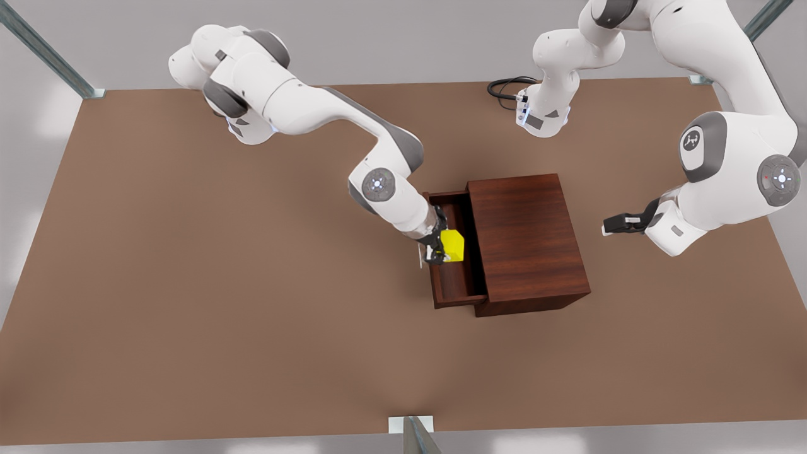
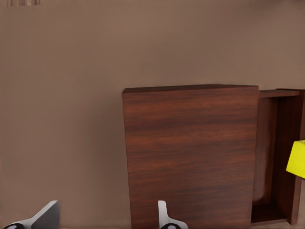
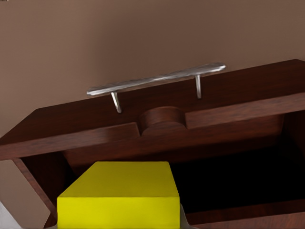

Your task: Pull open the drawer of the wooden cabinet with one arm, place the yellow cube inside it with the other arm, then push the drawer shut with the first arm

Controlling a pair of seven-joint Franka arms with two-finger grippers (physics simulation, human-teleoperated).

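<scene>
The wooden cabinet (image 1: pixel 526 239) (image 2: pixel 190 157) stands in the middle of the table, its drawer (image 1: pixel 451 280) (image 2: pixel 276 152) pulled out toward the front view's left. The drawer's silver bar handle (image 3: pixel 157 81) shows on its face. My right gripper (image 1: pixel 440 252), on the arm at the front view's left, is shut on the yellow cube (image 1: pixel 454 244) (image 3: pixel 119 195) (image 2: pixel 298 160) and holds it just above the drawer's cavity. At the front view's right, beside the cabinet and clear of it, my left gripper (image 1: pixel 615 224) (image 2: pixel 107 217) waits open with nothing between its fingers.
The brown table (image 1: pixel 189 284) spreads wide on all sides of the cabinet. A black cable (image 1: pixel 507 88) lies by the far arm base. Metal posts (image 1: pixel 82 88) stand at the far corners, and one more (image 1: pixel 413 432) at the near edge.
</scene>
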